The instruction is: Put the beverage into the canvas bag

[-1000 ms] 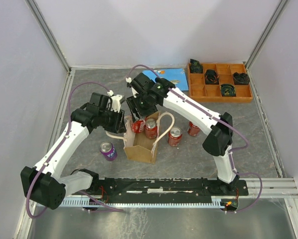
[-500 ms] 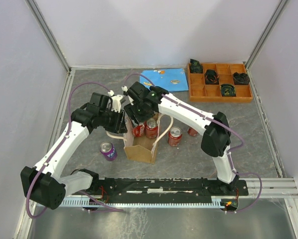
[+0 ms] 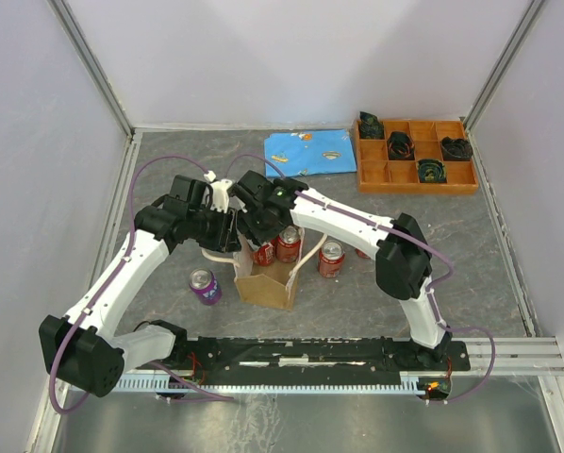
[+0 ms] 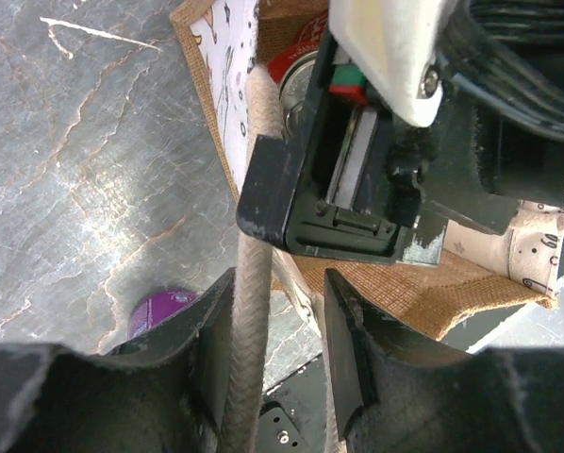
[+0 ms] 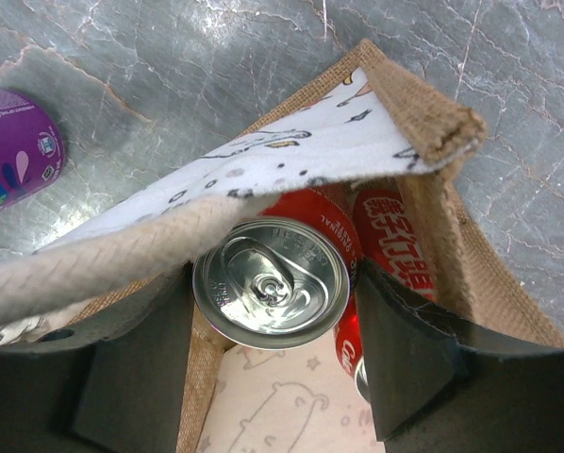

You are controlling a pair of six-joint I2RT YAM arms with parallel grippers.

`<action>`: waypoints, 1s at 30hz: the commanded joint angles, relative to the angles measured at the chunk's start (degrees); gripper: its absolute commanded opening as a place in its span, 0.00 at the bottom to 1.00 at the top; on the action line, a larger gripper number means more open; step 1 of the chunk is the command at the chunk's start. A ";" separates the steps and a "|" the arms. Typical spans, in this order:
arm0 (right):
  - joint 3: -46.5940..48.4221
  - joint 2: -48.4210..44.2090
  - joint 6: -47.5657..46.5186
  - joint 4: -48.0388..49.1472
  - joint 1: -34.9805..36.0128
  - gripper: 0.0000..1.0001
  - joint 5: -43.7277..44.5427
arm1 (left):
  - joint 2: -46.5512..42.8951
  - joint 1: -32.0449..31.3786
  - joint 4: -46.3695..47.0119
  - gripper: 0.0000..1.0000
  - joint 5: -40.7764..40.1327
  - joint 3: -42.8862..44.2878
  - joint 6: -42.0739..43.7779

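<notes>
The right gripper [image 5: 274, 311] is clamped on a red aluminium drink can with a silver top [image 5: 268, 278], held upright in the open mouth of the small boxy canvas bag with tan sides and cream printed faces [image 5: 423, 113]. A second red can [image 5: 395, 245] stands inside, just beside it. The bag's cream rope handle [image 4: 247, 330] runs between the fingers of the left gripper [image 4: 277, 359], lying against one; I cannot tell whether they pinch it. A purple can [image 3: 204, 286] stands on the grey table [image 3: 169, 170] near the bag
</notes>
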 commanded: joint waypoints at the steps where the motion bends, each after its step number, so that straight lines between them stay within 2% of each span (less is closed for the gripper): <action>1: -0.59 0.65 -1.20 3.71 0.11 0.00 2.16 | -0.54 -0.03 1.65 0.45 1.63 0.61 -1.53; 5: -1.56 1.40 -1.27 4.42 0.15 0.00 2.50 | -0.49 -0.01 1.65 0.45 1.72 0.54 -1.51; 7: -1.88 1.43 -1.29 4.54 0.16 0.08 2.55 | -0.47 -0.05 1.66 0.45 1.83 0.45 -1.50; 9: -2.27 0.86 -1.35 5.05 0.14 0.21 2.44 | -0.43 -0.01 1.65 0.45 1.81 0.42 -1.52; 12: -2.84 -0.75 -1.91 6.17 0.32 0.48 2.54 | -0.46 -0.07 1.65 0.47 1.86 0.29 -1.51; 17: -1.63 -2.55 -3.20 6.06 0.62 0.75 4.19 | -0.27 -0.05 1.62 0.50 1.89 0.49 -1.41; 18: -1.17 -2.57 -3.45 5.62 0.62 0.82 4.38 | -0.22 -0.07 1.70 0.51 1.91 0.51 -1.43; 19: -0.72 -2.58 -3.67 5.32 0.64 0.94 4.48 | -0.14 -0.04 1.64 0.52 1.96 0.52 -1.44; 20: -0.41 -2.57 -3.86 4.95 0.64 0.99 4.59 | -0.13 -0.05 1.65 0.52 1.94 0.57 -1.44; 30: 0.04 -4.58 -4.01 4.46 0.87 0.99 5.06 | -0.07 -0.06 2.03 0.54 2.54 0.94 -1.45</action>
